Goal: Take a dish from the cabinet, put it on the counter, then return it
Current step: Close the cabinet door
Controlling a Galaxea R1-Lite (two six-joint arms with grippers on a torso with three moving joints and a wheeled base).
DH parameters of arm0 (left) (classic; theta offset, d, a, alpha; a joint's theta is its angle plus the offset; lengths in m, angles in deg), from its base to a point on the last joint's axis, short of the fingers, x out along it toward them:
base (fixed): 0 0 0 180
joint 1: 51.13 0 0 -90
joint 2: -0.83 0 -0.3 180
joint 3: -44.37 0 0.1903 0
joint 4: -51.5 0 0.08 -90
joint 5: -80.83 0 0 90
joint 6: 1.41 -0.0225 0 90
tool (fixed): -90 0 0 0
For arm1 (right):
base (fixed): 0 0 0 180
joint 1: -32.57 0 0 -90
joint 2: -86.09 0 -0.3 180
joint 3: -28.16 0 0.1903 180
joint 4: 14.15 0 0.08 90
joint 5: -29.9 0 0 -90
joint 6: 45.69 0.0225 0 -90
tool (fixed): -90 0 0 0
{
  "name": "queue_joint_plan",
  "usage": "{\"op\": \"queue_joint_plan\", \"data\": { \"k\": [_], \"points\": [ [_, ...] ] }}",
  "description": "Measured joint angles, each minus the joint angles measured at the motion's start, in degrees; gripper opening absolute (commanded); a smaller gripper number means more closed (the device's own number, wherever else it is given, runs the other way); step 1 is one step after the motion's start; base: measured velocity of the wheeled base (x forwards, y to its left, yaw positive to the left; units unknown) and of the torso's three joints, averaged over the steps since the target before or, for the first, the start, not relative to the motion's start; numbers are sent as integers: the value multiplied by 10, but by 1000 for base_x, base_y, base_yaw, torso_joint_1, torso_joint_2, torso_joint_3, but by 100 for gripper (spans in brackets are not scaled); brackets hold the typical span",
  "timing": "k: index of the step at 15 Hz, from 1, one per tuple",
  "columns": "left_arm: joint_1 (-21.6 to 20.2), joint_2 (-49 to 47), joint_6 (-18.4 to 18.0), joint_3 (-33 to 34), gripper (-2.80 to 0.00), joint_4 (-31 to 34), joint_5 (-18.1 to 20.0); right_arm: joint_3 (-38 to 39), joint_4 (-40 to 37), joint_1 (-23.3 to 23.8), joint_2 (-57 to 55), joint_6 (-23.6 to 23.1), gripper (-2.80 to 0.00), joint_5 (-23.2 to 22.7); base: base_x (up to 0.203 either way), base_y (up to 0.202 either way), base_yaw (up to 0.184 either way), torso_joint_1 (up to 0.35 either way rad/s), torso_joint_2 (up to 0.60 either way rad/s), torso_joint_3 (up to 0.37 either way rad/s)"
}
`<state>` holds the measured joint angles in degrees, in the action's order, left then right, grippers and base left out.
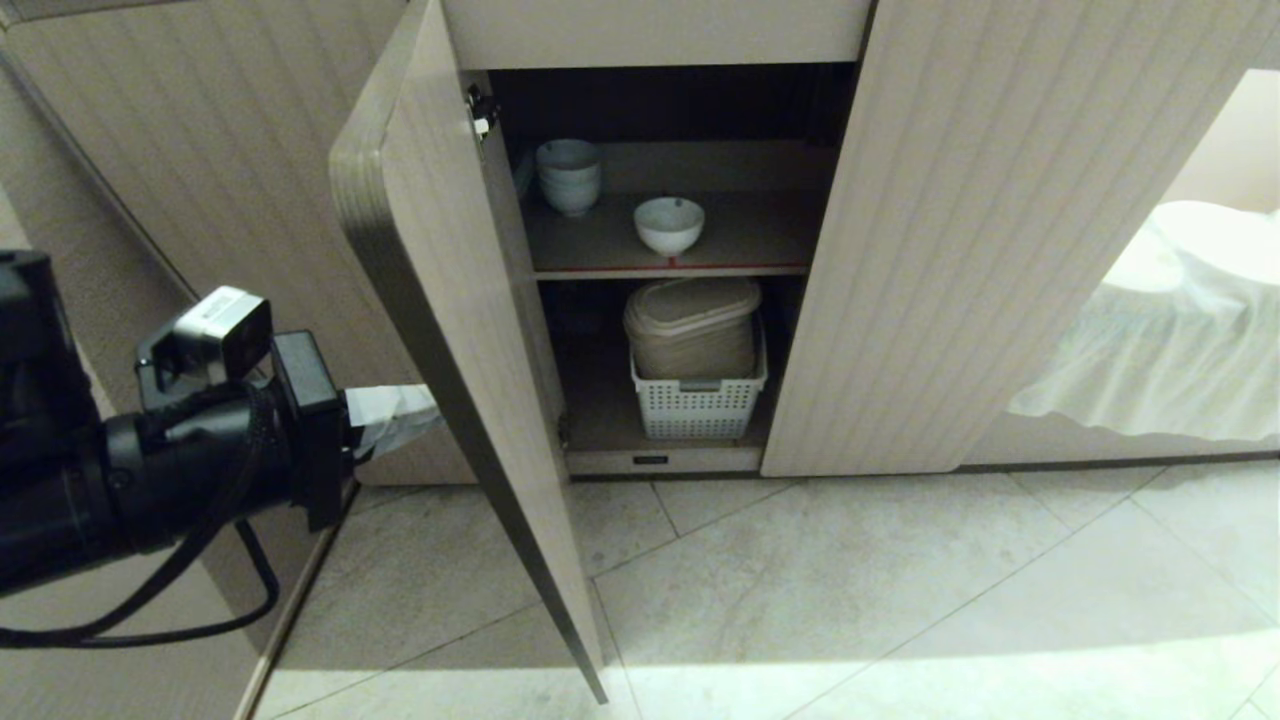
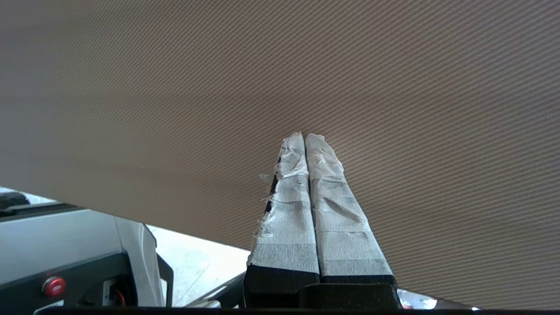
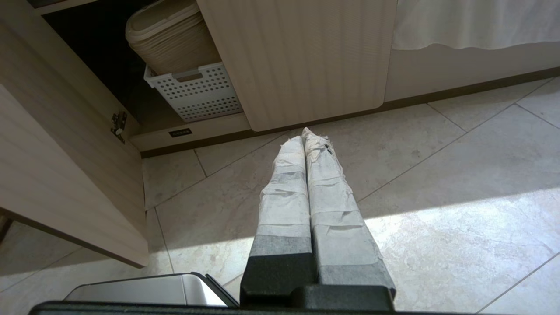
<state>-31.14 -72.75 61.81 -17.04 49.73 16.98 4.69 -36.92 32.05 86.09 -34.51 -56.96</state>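
Note:
The dish, a small white bowl, stands on the upper shelf of the cabinet, near the red-taped shelf edge. The left ribbed door stands open, the right one is closed. My left gripper is shut and empty, its taped fingertips against the outer face of the left door; in the left wrist view the left gripper points at that ribbed face. My right gripper is shut and empty, hanging low over the floor in front of the right door. The counter is out of view.
A stack of pale nested bowls sits at the shelf's back left. Below, a white perforated basket holds beige lidded containers. White cloth drapes to the right. Tiled floor lies before the cabinet.

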Motion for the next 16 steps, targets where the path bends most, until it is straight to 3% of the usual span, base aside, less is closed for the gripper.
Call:
{"op": "queue_joint_plan", "data": {
  "k": [16],
  "points": [
    [45, -98, -2, -119, -280, 0, -18, 0, 0, 0, 0, 0, -280, 0, 0, 0, 0, 0, 0, 0]
  ]
}}
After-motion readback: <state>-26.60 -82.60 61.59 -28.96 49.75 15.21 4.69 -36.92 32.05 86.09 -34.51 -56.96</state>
